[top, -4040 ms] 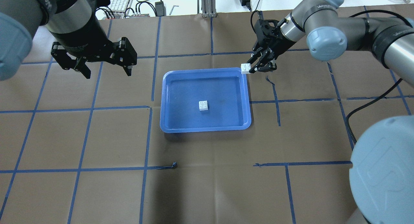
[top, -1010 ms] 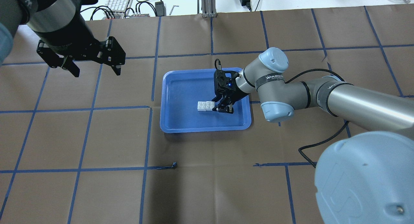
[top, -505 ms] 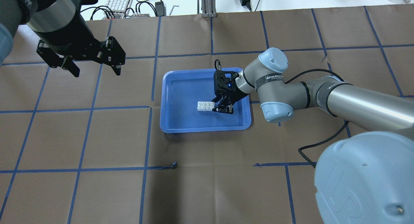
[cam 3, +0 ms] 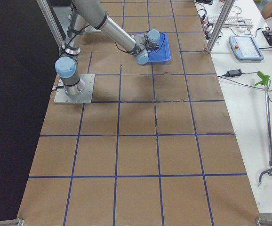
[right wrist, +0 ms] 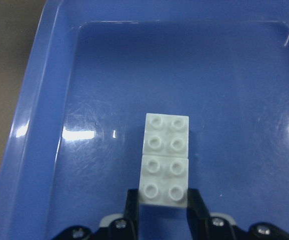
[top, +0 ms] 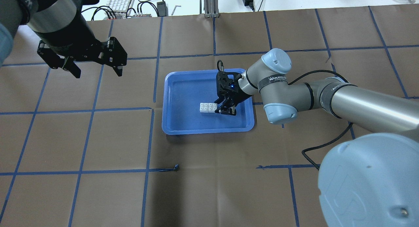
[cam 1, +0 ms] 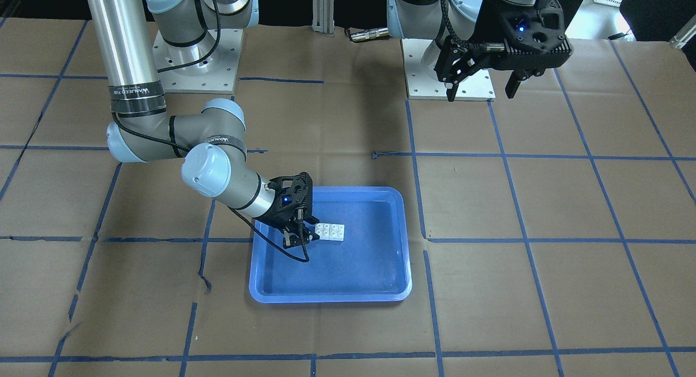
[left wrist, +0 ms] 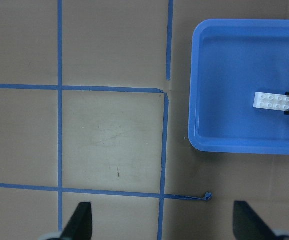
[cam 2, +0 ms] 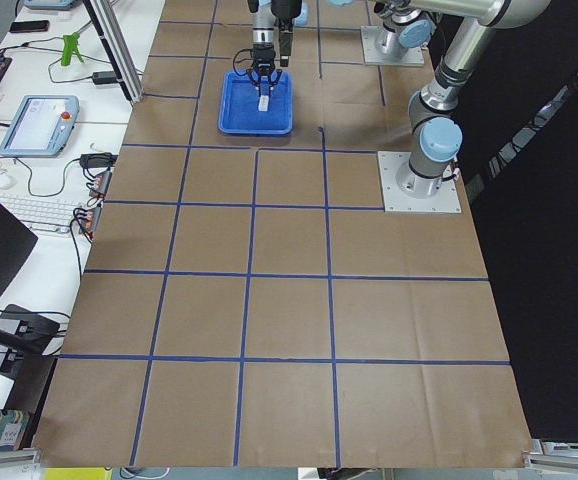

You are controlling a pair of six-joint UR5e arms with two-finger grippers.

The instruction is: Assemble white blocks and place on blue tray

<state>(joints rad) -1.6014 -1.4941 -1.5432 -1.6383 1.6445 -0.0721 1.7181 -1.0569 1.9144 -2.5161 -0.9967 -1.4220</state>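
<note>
- The two white blocks (right wrist: pixel 165 159) lay side by side, touching, studs up, on the floor of the blue tray (top: pixel 190 89).
- The right pincer (top: pixel 223 109) was closed on the block nearer to it, one finger against each side.
- The left pincer (top: pixel 98 73) hung open above the brown tabletop (top: pixel 98 138), well apart from the tray.

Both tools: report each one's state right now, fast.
The left tool: open, holding nothing.
The right tool: closed on the white block nearest it, in the blue tray.
</note>
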